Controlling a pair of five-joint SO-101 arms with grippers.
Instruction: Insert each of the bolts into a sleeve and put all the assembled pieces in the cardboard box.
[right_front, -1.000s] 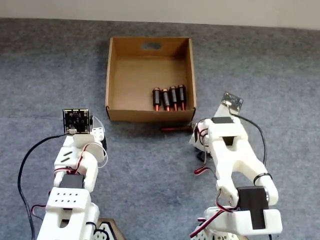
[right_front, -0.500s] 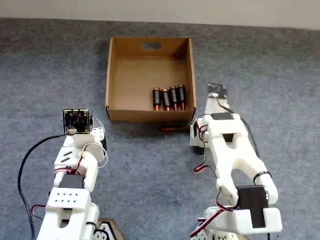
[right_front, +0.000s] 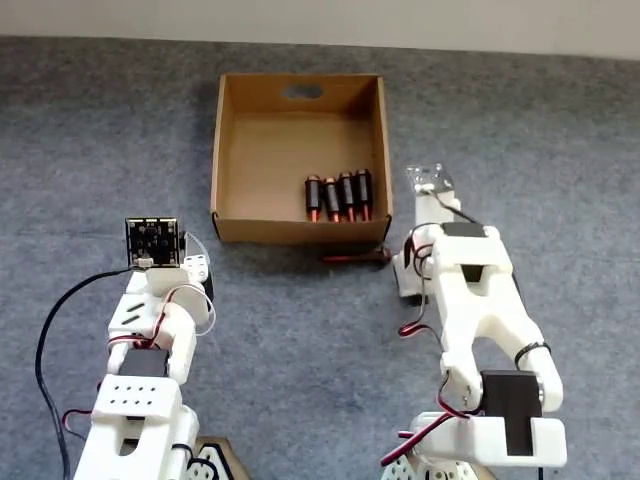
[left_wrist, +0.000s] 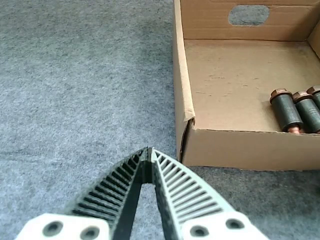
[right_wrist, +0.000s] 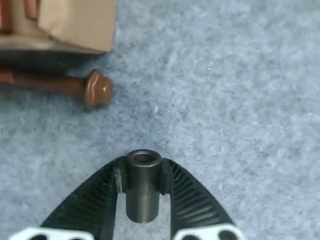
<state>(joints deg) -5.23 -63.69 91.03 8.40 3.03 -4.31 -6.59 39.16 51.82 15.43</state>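
The cardboard box (right_front: 230, 150) stands at the back centre of the grey carpet and holds several assembled bolt-and-sleeve pieces (right_front: 338, 196) in its near right corner; the pieces (left_wrist: 295, 109) lie side by side in the box (left_wrist: 182, 95). A loose copper bolt (right_front: 355, 258) lies on the carpet against the box's near wall, and this bolt (right_wrist: 75, 87) rests just ahead of my right gripper (right_wrist: 143, 172), which is shut on a dark sleeve (right_wrist: 143, 187). The right arm (right_front: 470, 300) sits beside the box's near right corner. My left gripper (left_wrist: 147, 155) is shut and empty, near the box's left corner.
Grey carpet spreads to the left and right of the box. The left arm (right_front: 150, 320) stays at the near left, with cables trailing beside it. A pale wall edge runs along the far side.
The right arm's wrist has swung left and forward, then settled slightly right, beside the box's near right corner. The left arm has not moved.
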